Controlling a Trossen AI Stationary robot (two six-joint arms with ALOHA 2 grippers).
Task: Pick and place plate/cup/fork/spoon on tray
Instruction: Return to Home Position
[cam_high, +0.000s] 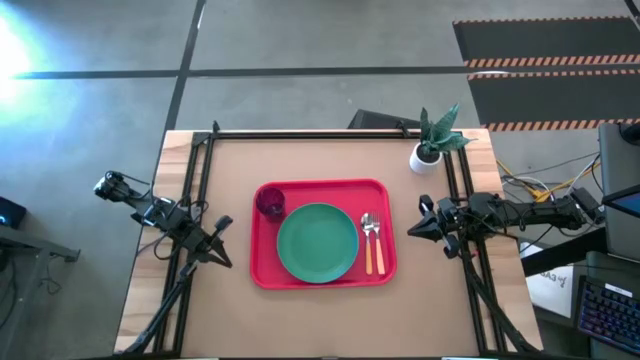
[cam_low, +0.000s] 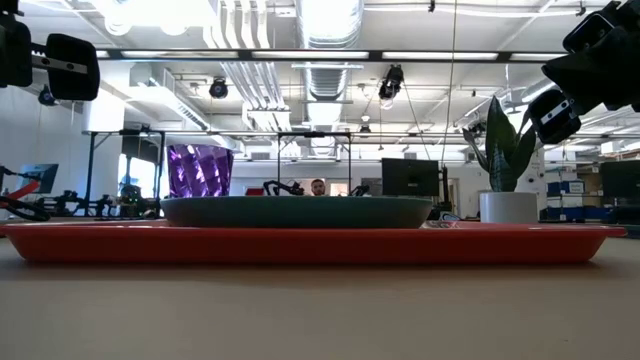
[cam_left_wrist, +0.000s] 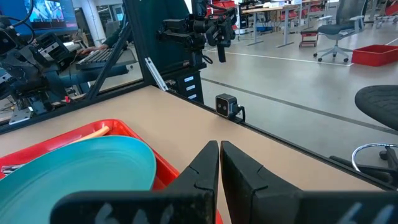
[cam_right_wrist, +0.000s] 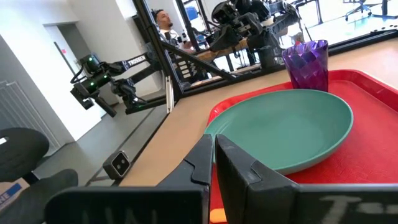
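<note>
All four things sit on the tray, and both arms wait off to the sides.

Nothing is left to pick up, so the best move looks like keeping both arms away. The left gripper and right gripper, fingers together and empty, hang beside the tray. On it, the plate is in the middle, with the fork and spoon to its right and the cup in the far left corner.
</note>
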